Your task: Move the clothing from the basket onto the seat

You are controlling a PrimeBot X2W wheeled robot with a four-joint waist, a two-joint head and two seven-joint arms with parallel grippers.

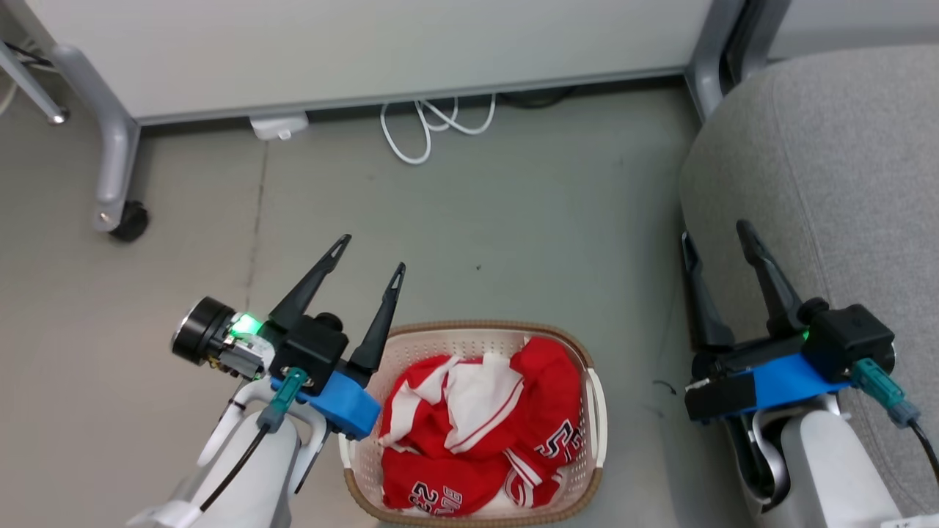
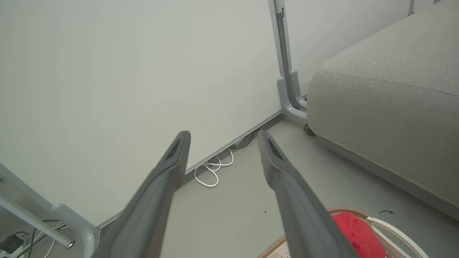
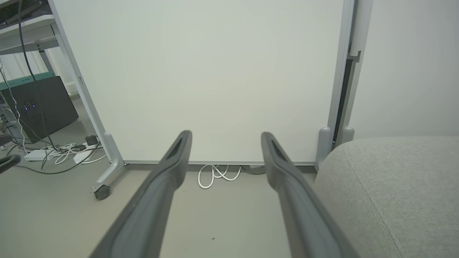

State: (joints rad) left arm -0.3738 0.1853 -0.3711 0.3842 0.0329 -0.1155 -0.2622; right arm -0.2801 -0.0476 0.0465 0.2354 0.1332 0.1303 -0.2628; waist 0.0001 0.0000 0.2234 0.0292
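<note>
Red jerseys [image 1: 491, 433] with white panels and printed numbers lie crumpled in the cream basket [image 1: 596, 411] on the floor at the bottom centre. My left gripper [image 1: 372, 253] hangs open just left of the basket's rim, holding nothing. My right gripper [image 1: 715, 238] is open and empty, right of the basket, at the edge of the grey seat [image 1: 843, 169]. The left wrist view shows a corner of the basket [image 2: 391, 229] with red cloth [image 2: 355, 233] and the seat [image 2: 387, 104] beyond. In the right wrist view the seat [image 3: 391, 190] lies at the lower right.
A white partition [image 1: 352, 51] on wheeled grey legs [image 1: 117, 176] stands across the back. A coiled white cable [image 1: 425, 128] lies on the grey floor [image 1: 513, 220] at its foot. Cables, a power strip and dark equipment [image 3: 39, 107] sit to the far left.
</note>
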